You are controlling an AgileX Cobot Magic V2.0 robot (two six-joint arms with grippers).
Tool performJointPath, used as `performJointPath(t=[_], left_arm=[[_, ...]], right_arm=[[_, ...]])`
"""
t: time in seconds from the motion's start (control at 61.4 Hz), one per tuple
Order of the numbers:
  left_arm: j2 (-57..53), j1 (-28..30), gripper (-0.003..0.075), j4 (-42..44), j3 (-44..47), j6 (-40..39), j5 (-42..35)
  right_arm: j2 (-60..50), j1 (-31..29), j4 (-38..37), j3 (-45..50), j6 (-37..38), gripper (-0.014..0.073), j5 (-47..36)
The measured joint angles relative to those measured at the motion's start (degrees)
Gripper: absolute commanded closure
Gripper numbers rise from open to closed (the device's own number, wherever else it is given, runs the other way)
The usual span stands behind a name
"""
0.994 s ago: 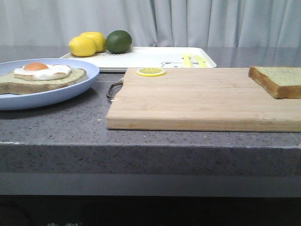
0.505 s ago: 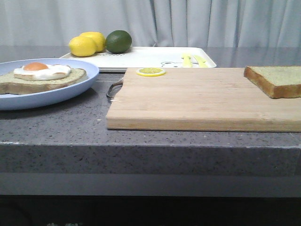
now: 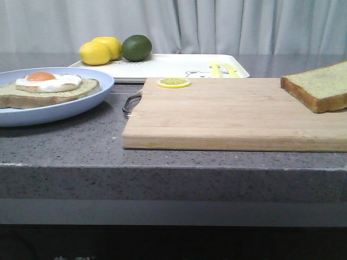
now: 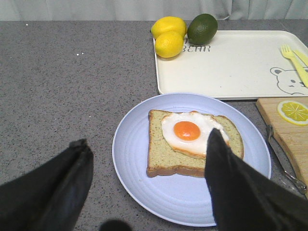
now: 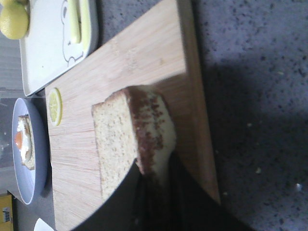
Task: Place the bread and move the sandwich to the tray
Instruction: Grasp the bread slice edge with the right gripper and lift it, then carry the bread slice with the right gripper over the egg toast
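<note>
The bread [image 3: 320, 89], a plain thick slice, is at the right end of the wooden cutting board [image 3: 227, 114], its far side tipped up. In the right wrist view my right gripper [image 5: 154, 173] is shut on the crust edge of the bread [image 5: 118, 139]. The sandwich [image 3: 49, 89] is one slice topped with a fried egg on the light-blue plate [image 3: 81, 105] at the left. My left gripper [image 4: 147, 139] hangs open above the plate [image 4: 139, 178], one finger over the egg slice [image 4: 192, 144]. The white tray [image 3: 173, 66] lies behind. Neither gripper shows in the front view.
Two lemons [image 3: 97, 52] and a lime [image 3: 136, 47] sit at the tray's left end, and yellow cutlery [image 3: 217, 69] lies at its right. A lemon slice [image 3: 174, 83] rests on the board's back left corner. The board has a metal handle [image 3: 130, 103] facing the plate.
The bread has slid slightly left on the board, and its far right side has tipped upward. Everything else stays put.
</note>
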Motion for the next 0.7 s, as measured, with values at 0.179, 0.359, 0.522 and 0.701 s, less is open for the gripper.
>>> performJointPath(t=[0.179, 0.359, 0.522, 0.701], left_arm=[[0.0, 0.0, 0.0229, 0.1, 0.0, 0.0, 0.0], [0.0, 0.0, 0.0229, 0.1, 0.0, 0.0, 0.0], [0.0, 0.0, 0.0229, 0.1, 0.0, 0.0, 0.0], [0.0, 0.0, 0.0229, 0.1, 0.0, 0.0, 0.0]], right_arm=[[-4.91, 0.0, 3.0, 0.0, 0.0, 0.062, 0.0], [-10.25, 0.21, 9.02, 0.0, 0.21, 0.0622, 0.1], [-14.56, 4.68, 15.91, 0.0, 0.9, 0.0622, 0.1], [-15.66, 17.42, 22.85, 0.0, 0.9, 0.0622, 0.21]])
